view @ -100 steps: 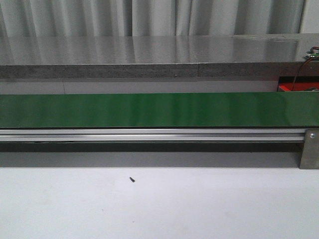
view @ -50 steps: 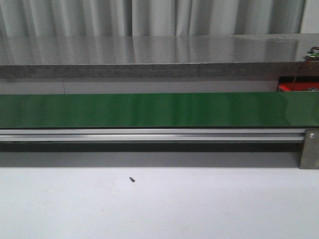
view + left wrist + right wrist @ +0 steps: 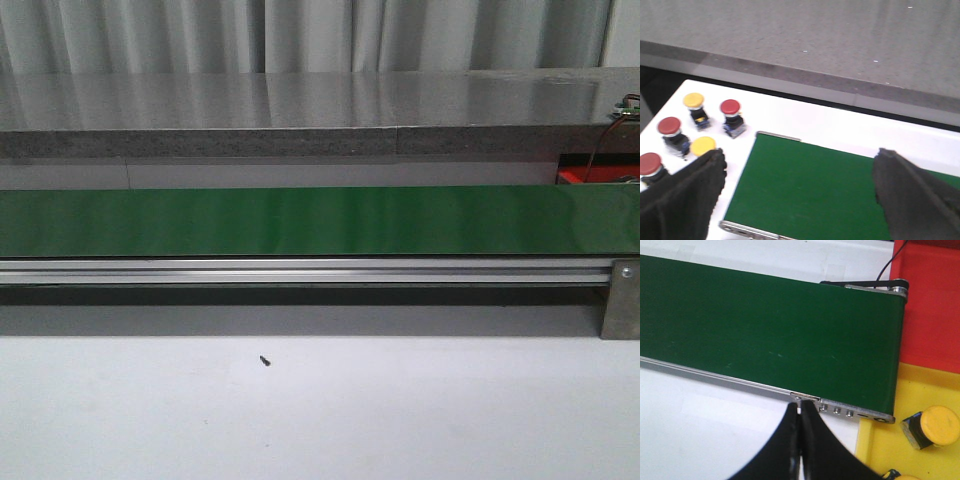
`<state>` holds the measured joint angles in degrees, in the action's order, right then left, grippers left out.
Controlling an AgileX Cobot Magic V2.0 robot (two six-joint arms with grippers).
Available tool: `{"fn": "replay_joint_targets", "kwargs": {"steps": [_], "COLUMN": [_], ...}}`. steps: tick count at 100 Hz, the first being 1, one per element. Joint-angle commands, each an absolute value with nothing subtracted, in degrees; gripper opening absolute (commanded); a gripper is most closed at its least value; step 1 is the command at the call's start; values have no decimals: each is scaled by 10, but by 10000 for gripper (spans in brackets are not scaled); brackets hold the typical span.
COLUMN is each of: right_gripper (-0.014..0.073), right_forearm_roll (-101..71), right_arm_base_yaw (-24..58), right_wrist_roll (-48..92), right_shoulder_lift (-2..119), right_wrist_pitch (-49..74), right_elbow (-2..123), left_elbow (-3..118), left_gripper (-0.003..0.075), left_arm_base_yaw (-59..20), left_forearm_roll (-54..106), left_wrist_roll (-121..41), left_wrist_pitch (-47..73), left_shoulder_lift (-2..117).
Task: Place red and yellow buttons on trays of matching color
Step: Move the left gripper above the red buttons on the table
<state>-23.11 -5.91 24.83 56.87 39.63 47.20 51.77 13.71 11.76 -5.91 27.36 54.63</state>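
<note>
Sitting on the white surface off the end of the green belt (image 3: 810, 192), 5 mushroom-head buttons show in my left wrist view: glossy round caps on dark, boxy bodies. The upper yellow button (image 3: 693, 100) stands beside a red button (image 3: 730, 107); nearer my fingers are a second red button (image 3: 669, 126), a second yellow button (image 3: 703, 145) and a third red button (image 3: 650, 163), the last 2 partly tucked behind 1 cloth-covered finger (image 3: 685, 200). They stand apart from each other, none touching the belt.

In my right wrist view, 1 more yellow-capped button (image 3: 933, 427) lies on its side in the yellow tray (image 3: 880, 450), a smooth plastic surface; a sliver of another yellow cap peeks in at the frame edge. The red tray (image 3: 930, 305) borders the yellow one, just past the belt's end roller.

My left pincer (image 3: 797, 197) is spread wide, its matte black fabric-wrapped fingers well apart and holding nothing, over the belt's end. My right pincer (image 3: 801, 440) is clenched, its smooth black curved fingers pressed together with nothing between them, hanging over the belt's aluminium side rail (image 3: 715, 377).

The belt is flat, matte green, straight-edged. In the front view it crosses the whole width, bare along its length, with open white table (image 3: 400, 420) before it carrying 1 tiny dark speck (image 3: 265, 360), and a polished grey slab (image 3: 300, 100) behind.
</note>
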Motion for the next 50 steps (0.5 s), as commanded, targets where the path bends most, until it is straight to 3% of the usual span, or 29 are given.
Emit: {"fn": "replay_joint_targets", "kwargs": {"steps": [1, 23, 50], "right_gripper": [-69, -69, -69], "right_forearm_roll": [-242, -242, -242], "right_arm_base_yaw": [-58, -58, -58], "right_wrist_roll": [255, 255, 255], "right_shoulder_lift": [559, 559, 559], "right_wrist_pitch": [366, 366, 366], "right_elbow": [491, 491, 491], "left_elbow": [591, 714, 793], "left_gripper": [586, 586, 586], "left_arm_base_yaw": [177, 251, 271], "left_forearm_roll": [124, 115, 75], "left_wrist_roll": [-52, -52, -52], "left_wrist_pitch": [274, 342, 379], "left_shoulder_lift": [591, 743, 901]}}
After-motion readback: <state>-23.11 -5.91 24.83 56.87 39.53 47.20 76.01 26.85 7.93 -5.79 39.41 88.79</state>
